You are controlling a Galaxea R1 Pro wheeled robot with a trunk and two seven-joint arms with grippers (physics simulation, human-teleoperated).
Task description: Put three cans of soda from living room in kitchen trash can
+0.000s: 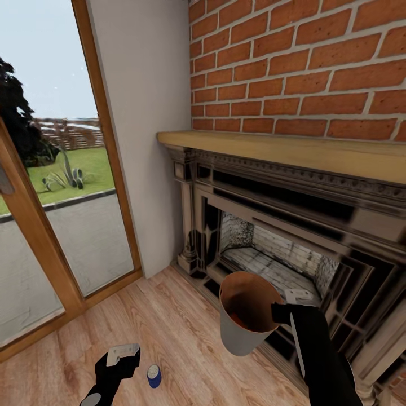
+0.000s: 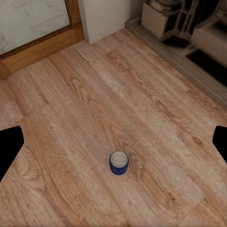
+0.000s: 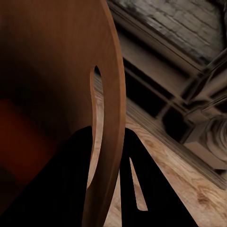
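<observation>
— Where do your two arms stand?

— Your right gripper (image 1: 280,312) is pinching the rim of the tash can (image 1: 243,332), one finger inside the brown wall and one outside, as the right wrist view shows. You hold the bin off the wood floor (image 1: 169,338), tipped slightly, in front of the fireplace (image 1: 293,237). Something orange (image 1: 238,321) lies low inside it; you cannot tell how many cans that is.

— And the left?

— Your left gripper (image 1: 123,356) hangs low at the near left, fingers spread wide: in the left wrist view the dark fingertips (image 2: 10,146) sit at opposite edges with nothing between them.

— The blue one?

— The dark blue can of soda (image 2: 119,163) stands upright on the floor, silver top up, just to the right of your left gripper and apart from it. The glass door (image 1: 51,186) is at the far left, the brick wall (image 1: 304,62) above the mantel (image 1: 282,152).
</observation>
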